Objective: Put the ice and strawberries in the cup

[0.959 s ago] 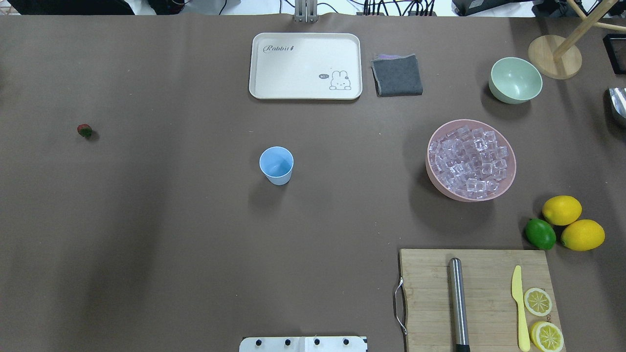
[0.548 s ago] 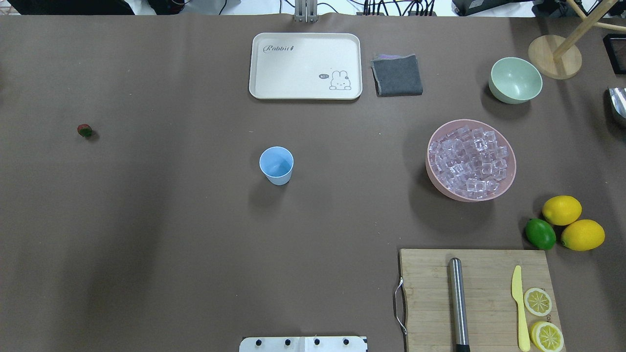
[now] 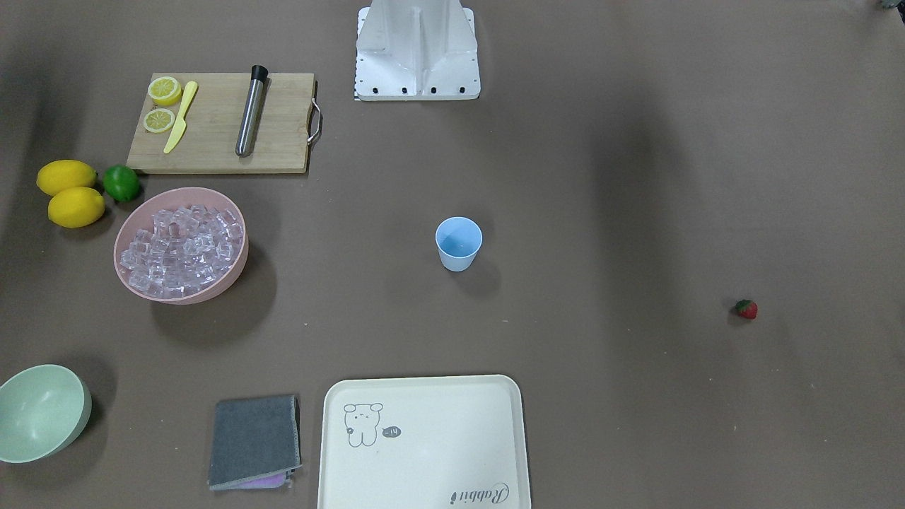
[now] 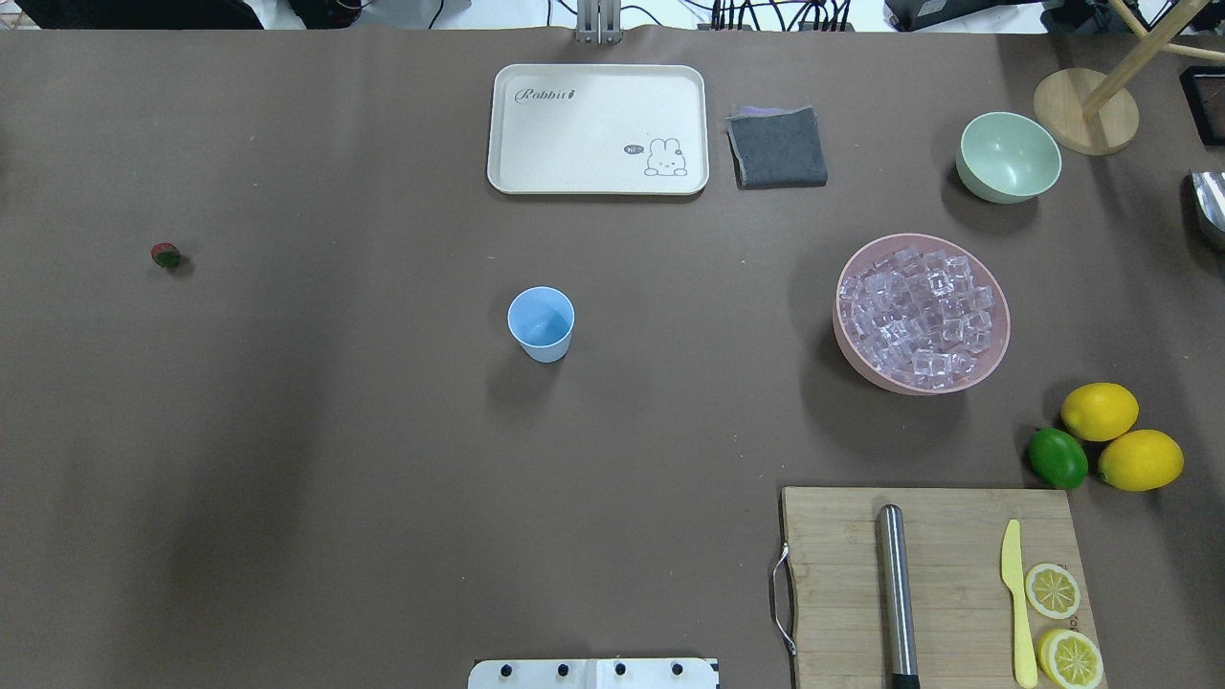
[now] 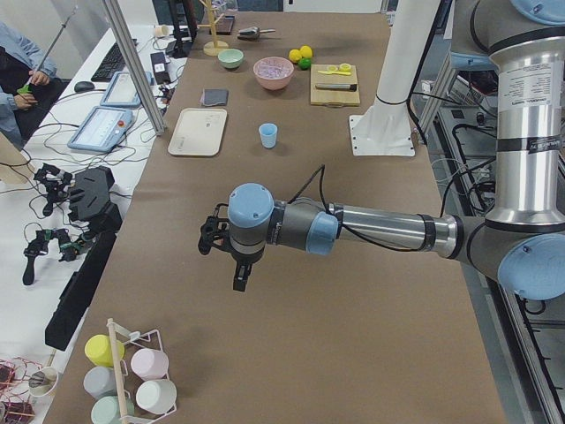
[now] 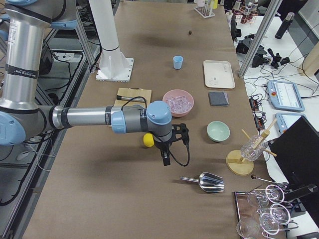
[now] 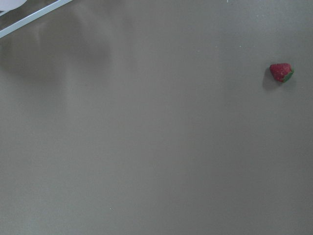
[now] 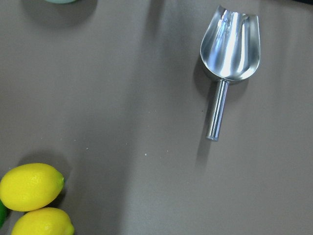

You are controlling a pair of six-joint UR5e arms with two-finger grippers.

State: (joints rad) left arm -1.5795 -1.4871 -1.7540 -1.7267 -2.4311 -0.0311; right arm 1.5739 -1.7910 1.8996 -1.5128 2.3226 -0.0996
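The light-blue cup [image 4: 541, 323] stands upright and empty mid-table, also in the front view [image 3: 458, 242]. The small red strawberry [image 4: 165, 255] lies alone at the far left; the left wrist view shows it at upper right [image 7: 280, 72]. Clear ice cubes [image 4: 919, 314] fill the pink bowl [image 4: 847, 346] on the right. My left gripper [image 5: 240, 279] hovers above the table beyond the strawberry's end. My right gripper [image 6: 164, 158] hovers near the lemons. Both show only in the side views, so I cannot tell whether they are open or shut.
A metal scoop [image 8: 230, 44] lies on the table under the right wrist, next to two lemons [image 8: 30, 186]. A cutting board [image 4: 957, 536] with a steel rod, knife and lemon slices, a lime [image 4: 1057, 457], a pale green bowl [image 4: 1009, 157], a tray [image 4: 536, 172] and a grey cloth [image 4: 777, 146] are around.
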